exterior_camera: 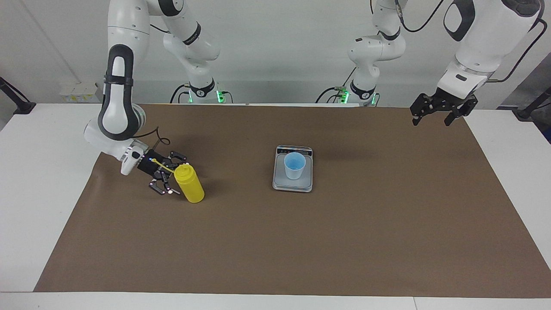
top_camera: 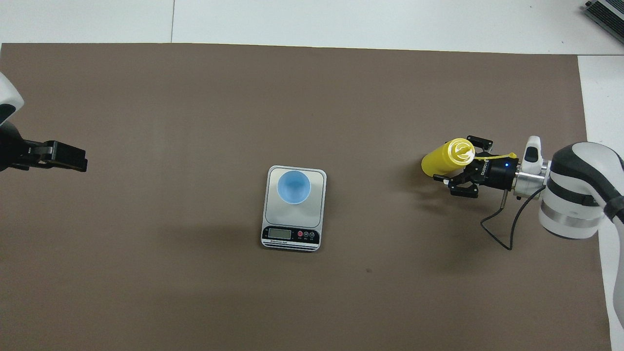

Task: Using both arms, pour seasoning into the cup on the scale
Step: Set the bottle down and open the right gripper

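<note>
My right gripper (exterior_camera: pixel 168 177) reaches low, fingers spread around the tilted bottle (exterior_camera: pixel 190 184), at three o'clock from the scale (exterior_camera: pixel 292 181). My left gripper (exterior_camera: pixel 434 115) waits raised, spread.

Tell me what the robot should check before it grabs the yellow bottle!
1. Cup sitting upright on the scale: ok.
2. Seasoning bottle standing on the table, toward the right arm's end: ok.
3. Right gripper clamped on the bottle: not ok, its fingers are spread open beside the bottle's top.
4. Bottle's nozzle uncapped for pouring: cannot tell.
5. Left gripper ready: ok, open and waiting, raised over the left arm's end of the table.
</note>
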You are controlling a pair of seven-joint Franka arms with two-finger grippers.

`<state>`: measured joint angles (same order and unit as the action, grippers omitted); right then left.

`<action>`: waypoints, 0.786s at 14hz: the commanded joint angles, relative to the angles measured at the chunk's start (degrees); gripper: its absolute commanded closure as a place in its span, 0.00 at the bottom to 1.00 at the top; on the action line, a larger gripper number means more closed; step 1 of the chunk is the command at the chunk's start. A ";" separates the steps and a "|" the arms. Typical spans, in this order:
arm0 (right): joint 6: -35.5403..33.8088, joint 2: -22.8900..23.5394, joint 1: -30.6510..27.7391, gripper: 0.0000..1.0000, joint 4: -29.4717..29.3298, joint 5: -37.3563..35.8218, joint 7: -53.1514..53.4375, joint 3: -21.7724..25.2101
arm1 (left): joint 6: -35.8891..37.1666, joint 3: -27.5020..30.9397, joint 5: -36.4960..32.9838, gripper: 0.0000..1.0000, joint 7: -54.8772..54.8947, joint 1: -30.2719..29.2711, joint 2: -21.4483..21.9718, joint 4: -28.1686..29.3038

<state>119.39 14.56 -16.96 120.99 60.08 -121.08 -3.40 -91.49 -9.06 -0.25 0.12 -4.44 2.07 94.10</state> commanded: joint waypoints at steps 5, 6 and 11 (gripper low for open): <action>-0.56 -8.85 0.26 0.00 -4.44 -21.75 20.42 -0.38 | -0.97 0.27 -0.19 0.00 0.05 -0.04 1.71 1.96; -0.56 -9.55 0.43 0.00 -4.71 -22.72 21.49 -0.47 | -0.80 0.27 -0.19 0.00 0.05 -0.04 1.71 1.96; -0.91 -14.38 0.70 0.00 -5.59 -35.27 34.20 -2.39 | -0.97 0.27 -0.19 0.00 -0.03 -0.04 1.71 1.87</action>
<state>119.37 2.69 -16.09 115.48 29.65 -93.42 -4.27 -91.49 -9.05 -0.25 0.12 -4.44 2.11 94.10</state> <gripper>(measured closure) 0.000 0.000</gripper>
